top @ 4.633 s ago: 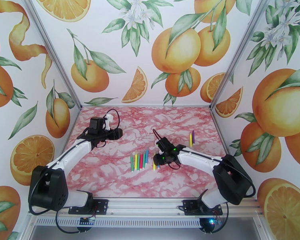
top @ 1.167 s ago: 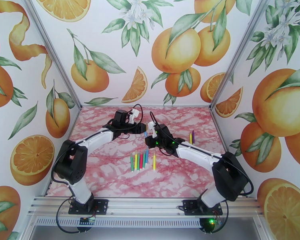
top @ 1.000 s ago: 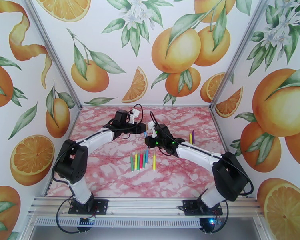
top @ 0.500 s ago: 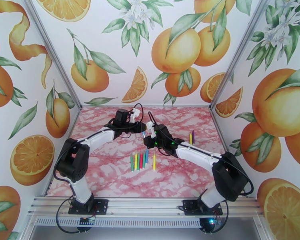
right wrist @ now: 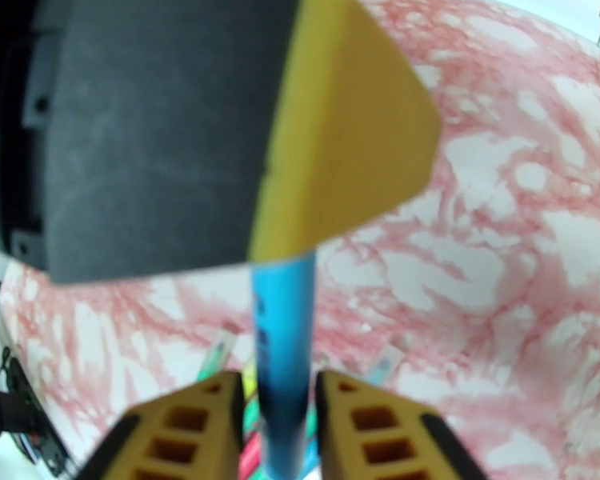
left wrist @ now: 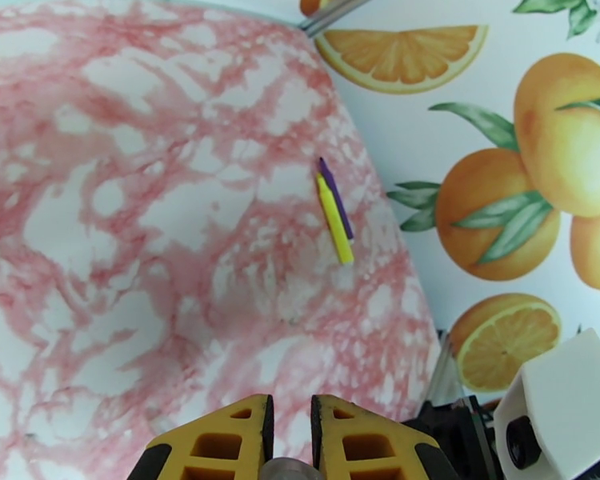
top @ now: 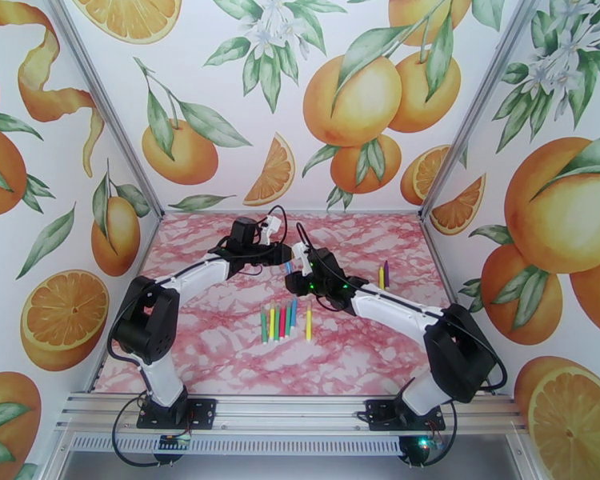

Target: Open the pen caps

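Pink marble table (top: 220, 346): right gripper (left wrist: 290, 418) clenched on thin blue marker pen (right wrist: 282, 330), left gripper (right wrist: 278, 394) unclear; cap seemingly on, remaining pens (top: 282, 321) pending

No writing can be read.
The only trace of print is a few dark marks on the barrel of the thin blue marker pen (right wrist: 282, 330) in the right wrist view, too blurred to make out as letters or numbers. The row of small coloured marker pens (top: 282, 320) lying on the pink marbled tabletop (top: 220, 346) is too small in the overhead view for any lettering to be told.
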`<state>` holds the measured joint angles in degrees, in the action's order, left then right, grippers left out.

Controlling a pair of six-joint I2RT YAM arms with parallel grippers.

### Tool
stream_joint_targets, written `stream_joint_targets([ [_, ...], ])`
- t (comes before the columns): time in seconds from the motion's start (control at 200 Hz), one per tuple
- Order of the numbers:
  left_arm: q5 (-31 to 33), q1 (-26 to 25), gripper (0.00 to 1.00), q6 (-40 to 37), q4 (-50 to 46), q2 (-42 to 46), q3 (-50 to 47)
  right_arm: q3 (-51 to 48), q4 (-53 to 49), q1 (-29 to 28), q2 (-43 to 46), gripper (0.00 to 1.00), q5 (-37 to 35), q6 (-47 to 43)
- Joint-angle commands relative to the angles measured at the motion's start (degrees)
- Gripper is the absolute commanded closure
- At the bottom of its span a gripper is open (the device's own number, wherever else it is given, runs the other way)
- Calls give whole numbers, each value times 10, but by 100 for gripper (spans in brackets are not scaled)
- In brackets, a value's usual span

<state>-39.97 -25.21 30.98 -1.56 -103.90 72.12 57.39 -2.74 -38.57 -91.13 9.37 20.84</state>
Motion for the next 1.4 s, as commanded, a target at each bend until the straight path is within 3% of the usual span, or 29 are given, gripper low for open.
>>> stream_joint_targets([
  [0.0,-23,-3,94,-5,22,-1,21,10,27,-2,-4,64,-2,1],
  [0.445,-63,-8,95,-3,26,6,27,38,40,3,-32,70,10,7],
  [0.886,-7,-4,95,5,18,10,34,9,50,5,-17,94,18,-5],
  [1.396,28,16,95,43,43,-16,61,-60,86,0,28,100,16,-26],
])
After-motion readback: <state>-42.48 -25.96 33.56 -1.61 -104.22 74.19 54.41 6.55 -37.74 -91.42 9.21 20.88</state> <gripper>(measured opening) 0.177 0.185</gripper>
